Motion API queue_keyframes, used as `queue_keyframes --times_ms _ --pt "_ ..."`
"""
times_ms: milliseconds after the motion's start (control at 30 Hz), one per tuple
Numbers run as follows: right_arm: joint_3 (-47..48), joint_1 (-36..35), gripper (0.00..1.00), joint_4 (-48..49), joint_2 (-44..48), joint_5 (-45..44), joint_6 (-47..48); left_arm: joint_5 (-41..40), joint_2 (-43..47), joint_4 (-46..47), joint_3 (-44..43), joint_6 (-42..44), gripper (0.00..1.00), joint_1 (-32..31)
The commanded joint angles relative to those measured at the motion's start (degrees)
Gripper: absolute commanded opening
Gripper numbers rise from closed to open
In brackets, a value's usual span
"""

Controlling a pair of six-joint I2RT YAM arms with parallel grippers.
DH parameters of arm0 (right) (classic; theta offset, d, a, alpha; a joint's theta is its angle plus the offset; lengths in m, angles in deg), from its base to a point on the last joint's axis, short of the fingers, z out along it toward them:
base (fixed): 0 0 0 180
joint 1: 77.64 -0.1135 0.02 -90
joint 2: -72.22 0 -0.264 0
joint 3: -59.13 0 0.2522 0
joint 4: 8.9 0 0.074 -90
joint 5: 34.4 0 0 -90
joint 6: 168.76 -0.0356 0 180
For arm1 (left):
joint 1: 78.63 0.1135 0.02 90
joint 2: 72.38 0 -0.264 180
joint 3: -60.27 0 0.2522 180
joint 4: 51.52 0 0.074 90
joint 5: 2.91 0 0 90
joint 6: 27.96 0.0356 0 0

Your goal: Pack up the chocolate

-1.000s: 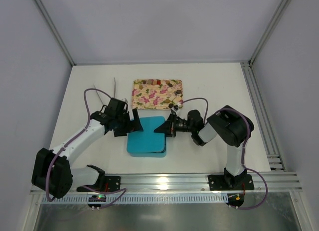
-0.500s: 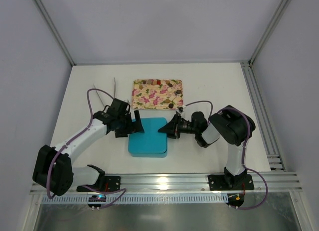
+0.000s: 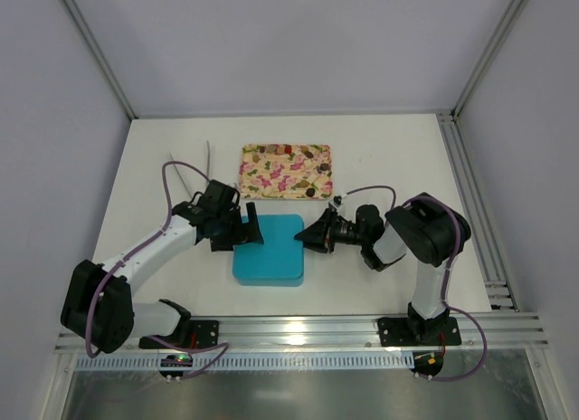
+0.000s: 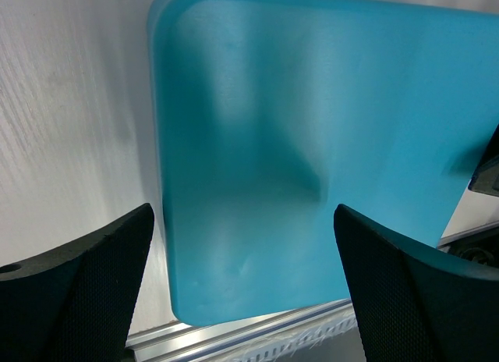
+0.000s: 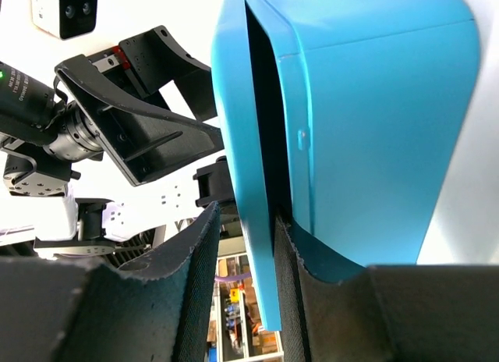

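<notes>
Several small brown and reddish chocolates (image 3: pixel 288 151) lie on the pink floral tray (image 3: pixel 271 177) at the back. A teal box (image 3: pixel 268 249) sits in front of it with its lid (image 5: pixel 242 128) down over the base (image 5: pixel 374 104); a dark slit stays between them at the right side. My right gripper (image 3: pixel 314 237) is at the box's right edge. In the right wrist view its jaws (image 5: pixel 248 218) straddle the lid's rim, one finger touching it and a gap at the other. My left gripper (image 3: pixel 249 225) is wide open over the lid's left edge (image 4: pixel 242 214), holding nothing.
The tray's near edge is close behind the box. A thin stick (image 3: pixel 208 156) lies at the back left. An aluminium rail (image 3: pixel 308 329) runs along the front edge and a frame rail (image 3: pixel 470 194) along the right side.
The lid, tilted up at its right side a second ago, has come down most of the way but is still slightly raised there. My right gripper has shifted a little to the right. My left gripper has stayed at the left edge.
</notes>
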Motion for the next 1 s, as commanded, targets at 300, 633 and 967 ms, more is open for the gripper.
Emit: queue_keyframes --times_ms 300,633,967 --pt "-3.16 3.15 0.4 7.53 3.67 0.85 3.32 -1.55 -1.74 2.53 -2.5 -1.29 0.94 -2.13" --pt "-4.04 3.86 0.46 -1.43 7.53 -0.38 9.73 -1.81 -2.88 2.09 -4.52 -1.38 0.93 -3.28" --pt "-1.84 4.21 0.52 -24.02 16.15 -3.1 21.95 -2.34 -4.11 1.74 -4.7 -1.47 0.93 -4.24"
